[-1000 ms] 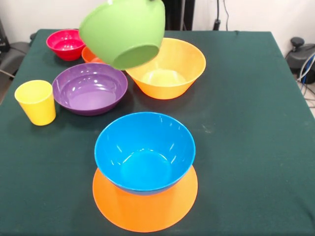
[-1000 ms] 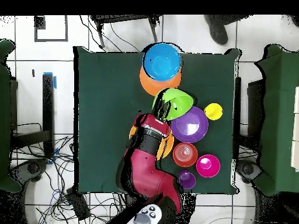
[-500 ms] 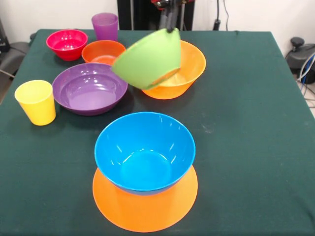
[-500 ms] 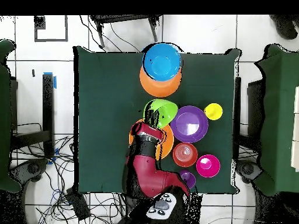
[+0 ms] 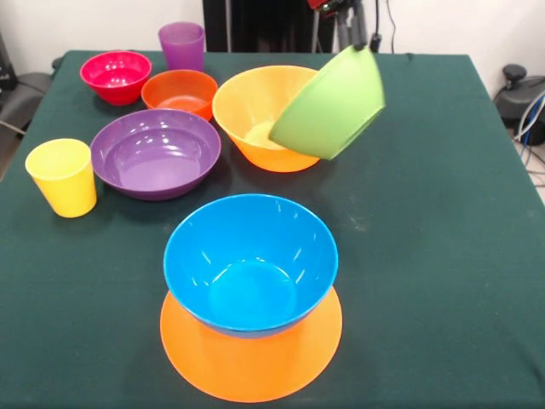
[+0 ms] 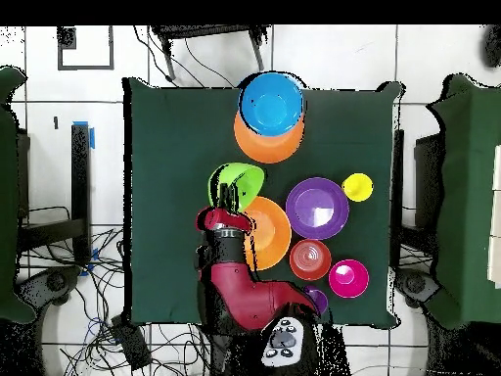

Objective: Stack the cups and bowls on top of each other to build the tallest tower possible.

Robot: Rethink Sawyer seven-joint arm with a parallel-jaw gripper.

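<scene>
Hanging tilted by its rim from the clenched gripper (image 5: 361, 41), the green bowl (image 5: 329, 106) is lifted beside the upright orange bowl (image 5: 260, 111) mid-table, probably bound for the tower's blue bowl (image 5: 250, 262) near the table's front edge

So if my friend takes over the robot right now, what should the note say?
Pincer: shut on the green bowl's rim, holding it tilted in the air beside the upright orange bowl.
Tower: blue bowl sits upright on the upside-down orange bowl.
Loose on the table: purple bowl, orange-red bowl, pink-red bowl, yellow cup, purple cup.
Left: stack the green bowl, then everything else.
</scene>
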